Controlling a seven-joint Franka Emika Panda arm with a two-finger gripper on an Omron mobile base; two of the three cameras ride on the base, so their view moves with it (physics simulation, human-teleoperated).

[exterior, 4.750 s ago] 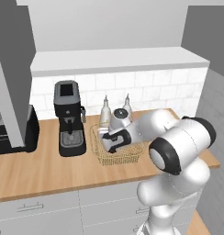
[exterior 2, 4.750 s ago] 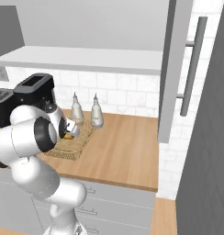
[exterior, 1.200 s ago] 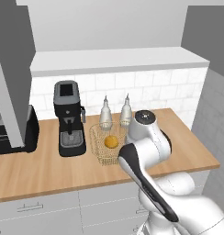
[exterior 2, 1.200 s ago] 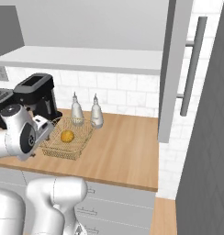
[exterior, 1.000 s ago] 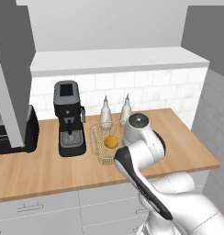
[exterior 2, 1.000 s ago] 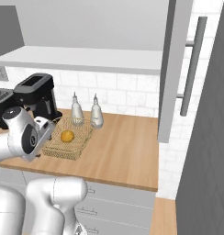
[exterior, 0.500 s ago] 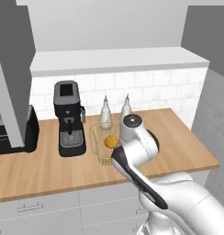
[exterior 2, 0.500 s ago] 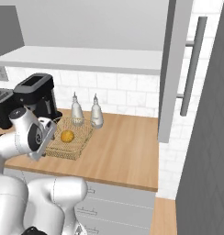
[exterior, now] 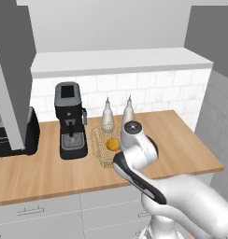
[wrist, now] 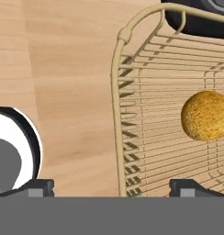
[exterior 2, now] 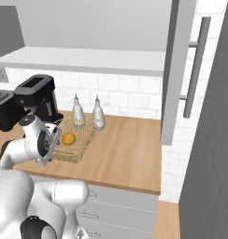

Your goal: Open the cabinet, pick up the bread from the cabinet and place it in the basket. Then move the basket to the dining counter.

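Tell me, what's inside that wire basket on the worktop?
A single round golden bread roll lies inside the basket. In the left base view the arm covers the basket's right half, but the other views show nothing more.

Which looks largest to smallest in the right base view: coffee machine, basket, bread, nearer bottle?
1. coffee machine
2. basket, similar to it in spread; unsure which is larger
3. bottle
4. bread

The fingers (wrist: 187, 186) are straddling the near rim of the basket (wrist: 119, 114), which is sitting on the bench (wrist: 68, 69); the bread (wrist: 205, 115) is lying inside, ahead of one finger.
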